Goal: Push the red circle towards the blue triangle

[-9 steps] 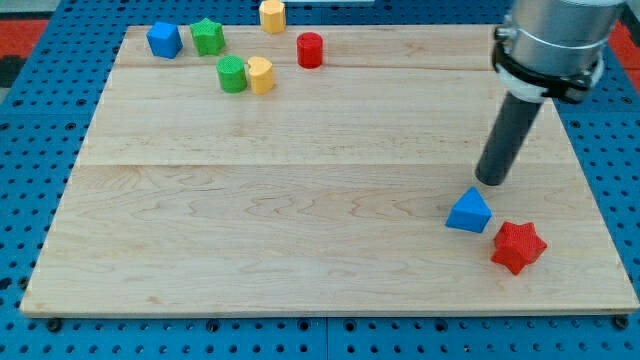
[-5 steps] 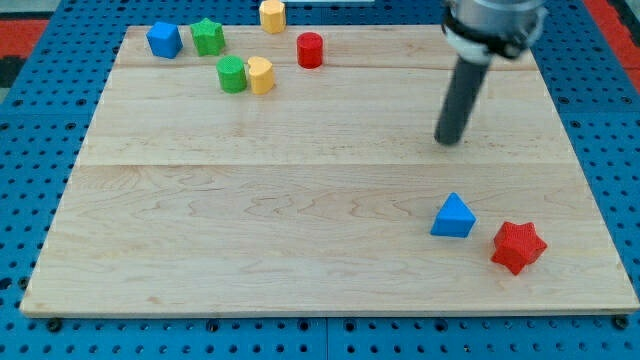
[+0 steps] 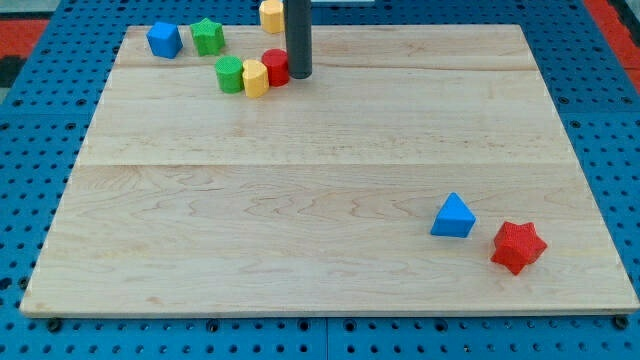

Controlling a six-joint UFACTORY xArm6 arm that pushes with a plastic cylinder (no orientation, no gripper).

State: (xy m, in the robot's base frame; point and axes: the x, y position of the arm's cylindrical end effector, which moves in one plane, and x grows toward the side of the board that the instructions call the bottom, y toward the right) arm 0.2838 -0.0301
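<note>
Wooden tabletop (image 3: 300, 200), pale and made of joined planks, sits on a blue pegboard (image 3: 30, 200). A dark rod comes down from the view's top, and my tip (image 3: 299, 75) rests on the wood near the far edge, left of centre. This arm carries no end effector that could spread or pinch; it is only the straight rod.

My tip touches the right side of the red circle (image 3: 275, 66), which stands just to its left. The red circle presses against a yellow block (image 3: 256, 77) on its own left, and that yellow block touches a green circle (image 3: 230, 74). These three form a short row near the far edge.

Further toward the far left corner stand a blue block (image 3: 164, 39) and, just right of it, a green star (image 3: 207, 36). A second yellow block (image 3: 270, 15) sits at the far edge, partly hidden behind the rod.

Near the near right corner lies the blue triangle (image 3: 454, 216), well apart from the red circle. Just right of it, and slightly nearer the near edge, lies a red star (image 3: 518, 246).
</note>
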